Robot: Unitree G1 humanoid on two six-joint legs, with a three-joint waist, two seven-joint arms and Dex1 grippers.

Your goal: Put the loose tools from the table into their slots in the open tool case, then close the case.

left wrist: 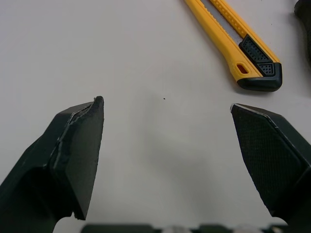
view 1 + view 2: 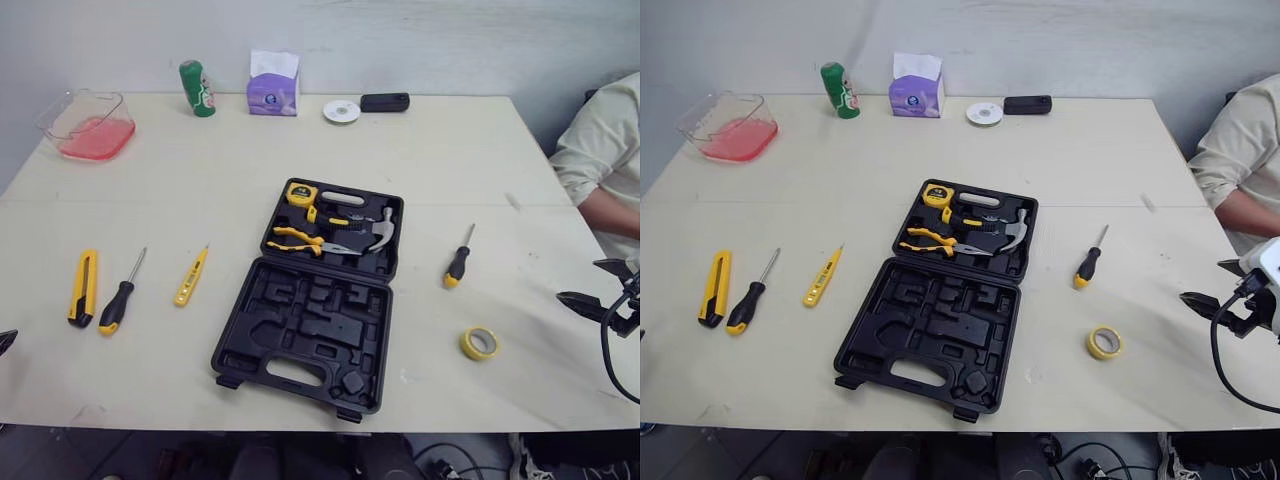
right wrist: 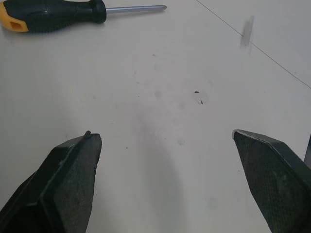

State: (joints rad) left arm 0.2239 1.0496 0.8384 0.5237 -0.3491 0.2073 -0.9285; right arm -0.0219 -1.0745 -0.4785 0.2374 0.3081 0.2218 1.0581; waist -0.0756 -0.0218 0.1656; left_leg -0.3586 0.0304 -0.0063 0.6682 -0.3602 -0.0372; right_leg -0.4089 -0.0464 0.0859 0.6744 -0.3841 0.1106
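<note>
Left gripper (image 1: 165, 109) and right gripper (image 3: 163, 136) are spread (both empty). We judge a shallow grab could shove the knife (image 2: 83, 287) off the table's (image 2: 450, 150) left edge.

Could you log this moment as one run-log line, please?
case open | loose: knife, left screwdriver, tester, right screwdriver, tape | left gripper open | right gripper open

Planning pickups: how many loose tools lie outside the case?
5: utility knife, screwdriver and yellow tester left of the case; second screwdriver and tape roll right of it.
</note>
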